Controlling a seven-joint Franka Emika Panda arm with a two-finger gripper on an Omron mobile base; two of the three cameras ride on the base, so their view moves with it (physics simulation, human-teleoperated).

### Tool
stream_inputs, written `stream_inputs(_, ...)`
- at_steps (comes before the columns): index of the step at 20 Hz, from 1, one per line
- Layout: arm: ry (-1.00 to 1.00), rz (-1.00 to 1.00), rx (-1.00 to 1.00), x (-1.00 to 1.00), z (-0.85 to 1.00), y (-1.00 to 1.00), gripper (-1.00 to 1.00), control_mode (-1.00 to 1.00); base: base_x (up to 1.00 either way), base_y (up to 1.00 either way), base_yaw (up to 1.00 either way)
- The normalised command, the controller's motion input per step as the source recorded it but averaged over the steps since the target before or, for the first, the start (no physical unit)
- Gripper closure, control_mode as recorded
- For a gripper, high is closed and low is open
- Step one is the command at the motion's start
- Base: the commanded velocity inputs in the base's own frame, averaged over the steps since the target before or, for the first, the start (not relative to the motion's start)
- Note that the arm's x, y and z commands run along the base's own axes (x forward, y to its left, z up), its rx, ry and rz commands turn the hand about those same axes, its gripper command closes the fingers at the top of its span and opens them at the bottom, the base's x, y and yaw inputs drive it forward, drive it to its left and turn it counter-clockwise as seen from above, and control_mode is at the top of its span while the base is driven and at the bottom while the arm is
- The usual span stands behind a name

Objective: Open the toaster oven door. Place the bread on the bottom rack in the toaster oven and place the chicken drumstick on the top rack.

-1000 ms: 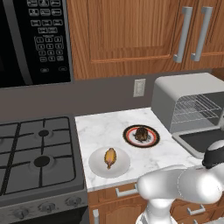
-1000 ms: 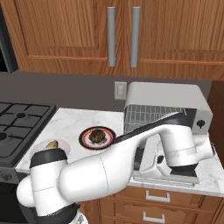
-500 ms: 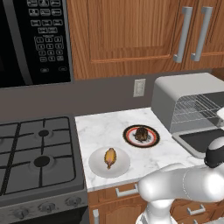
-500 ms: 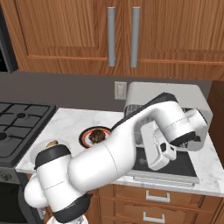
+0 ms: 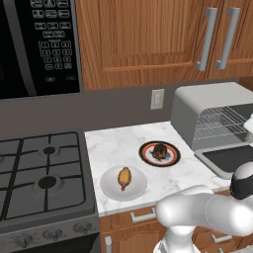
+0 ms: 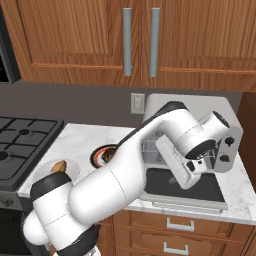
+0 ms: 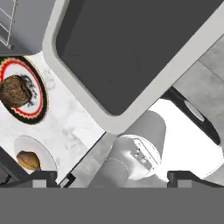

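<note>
Gripper (image 6: 212, 162) stands with its jaws spread wide and nothing between them, poised above the toaster oven door (image 6: 182, 187), which lies folded down flat over the counter edge in front of the toaster oven (image 5: 212, 116). The hand view looks straight down on the door's dark glass (image 7: 131, 48), with both plates off to one side of it.

The bread (image 5: 159, 150) sits on a red-rimmed dark plate (image 5: 148, 157), just beside the door's left edge as the arm faces the oven. The chicken drumstick (image 5: 124, 178) lies on a white plate (image 5: 136, 190), further left and nearer the counter's front edge, close to the stove (image 5: 44, 173). Its long axis runs roughly front to back, narrow end away from the wall.

Judgement: the door step looks complete; both foods remain on their plates. The governing relation is that both items lie to the gripper's left and lower, the bread nearer. A leftward, descending reach to the bread appears the shorter first move. The wire racks (image 5: 222, 121) show inside the open cavity.
</note>
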Motion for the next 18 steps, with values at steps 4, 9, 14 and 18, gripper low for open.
stream_inputs(4, -0.33, 0.15, -0.15, 0.09, 0.0, -0.03, -1.0, -1.0, 0.0, 0.0, 0.0)
stream_inputs(9, -0.39, 0.04, -0.1, 0.11, -0.03, 0.0, -1.0, -1.0, 0.0, 0.0, 0.0)
stream_inputs(14, -0.11, 0.18, -0.21, 0.19, 0.0, -0.2, -1.0, -1.0, 0.0, 0.0, 0.0)
stream_inputs(18, 0.0, 0.29, -0.35, 0.21, 0.0, -0.18, -1.0, -1.0, 0.0, 0.0, 0.0)
